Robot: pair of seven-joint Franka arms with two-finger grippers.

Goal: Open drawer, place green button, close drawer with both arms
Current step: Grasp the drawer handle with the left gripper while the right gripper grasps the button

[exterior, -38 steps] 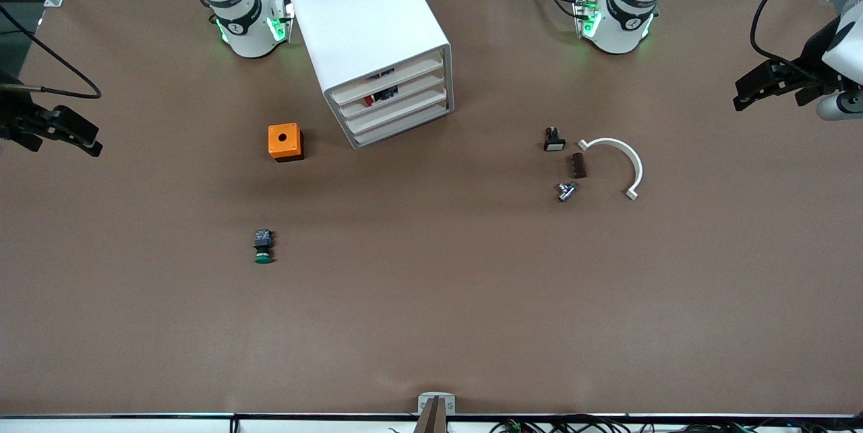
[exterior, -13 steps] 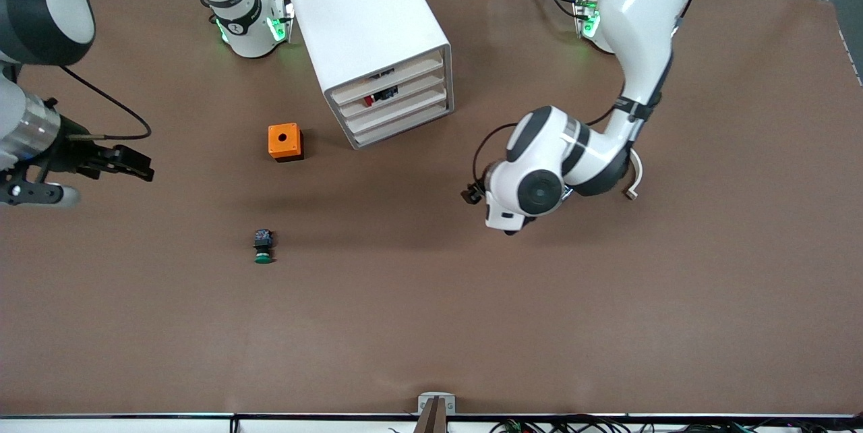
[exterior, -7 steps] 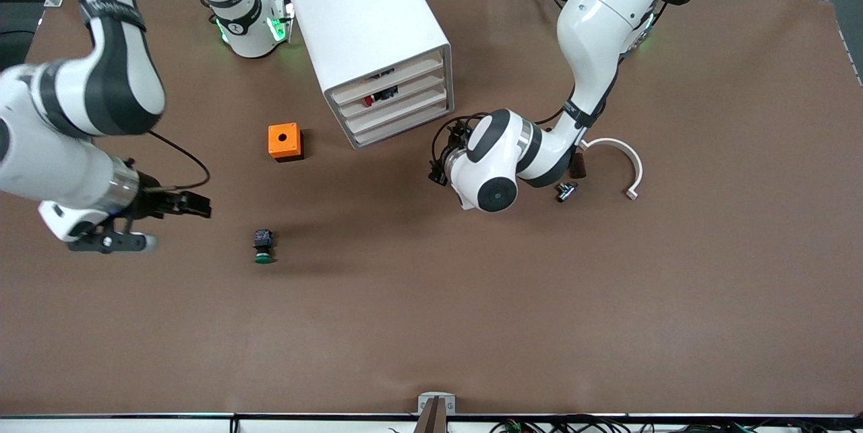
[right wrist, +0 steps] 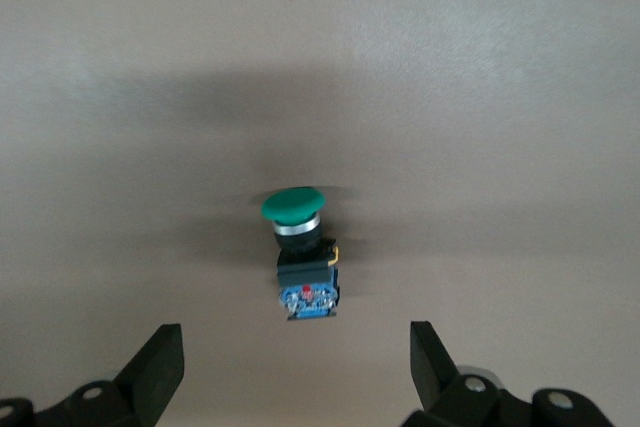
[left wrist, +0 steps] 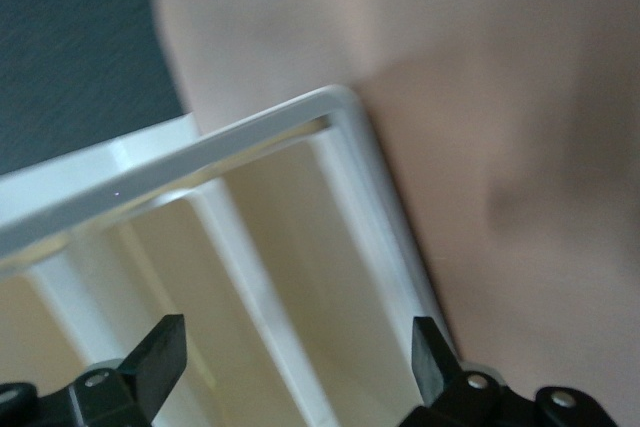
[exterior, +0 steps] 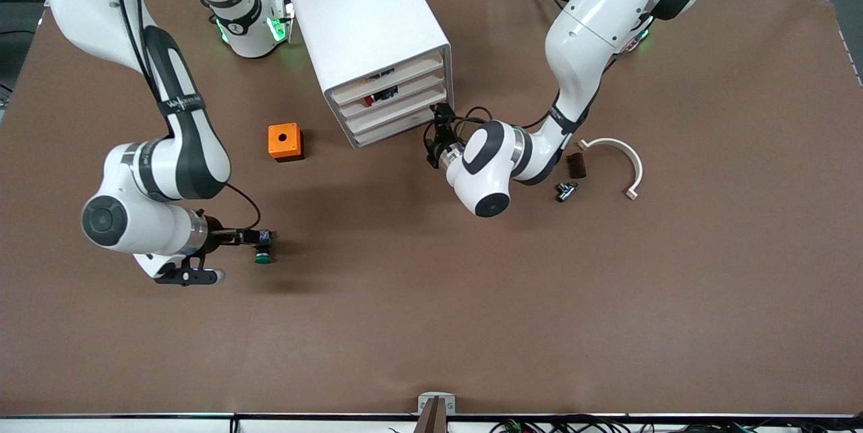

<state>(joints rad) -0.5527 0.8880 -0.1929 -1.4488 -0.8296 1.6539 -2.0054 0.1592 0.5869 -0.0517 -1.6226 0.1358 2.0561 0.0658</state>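
Note:
The white cabinet stands near the robots' bases, its four drawers all shut. My left gripper is open and empty, close in front of the cabinet's lower corner at the left arm's end. The left wrist view shows the drawer fronts between the spread fingers of my left gripper. The green-capped button lies on its side on the brown table, nearer the front camera. My right gripper is open, still well above it. In the right wrist view the button lies ahead of my right gripper, untouched.
An orange cube with a round hole sits between the button and the cabinet. A white curved piece, a small dark block and a small metal part lie toward the left arm's end. A red-and-black item shows inside an upper drawer.
Both arms swung in from the table's ends. The right gripper came down toward the green button. The left gripper moved up to the cabinet's drawer fronts.

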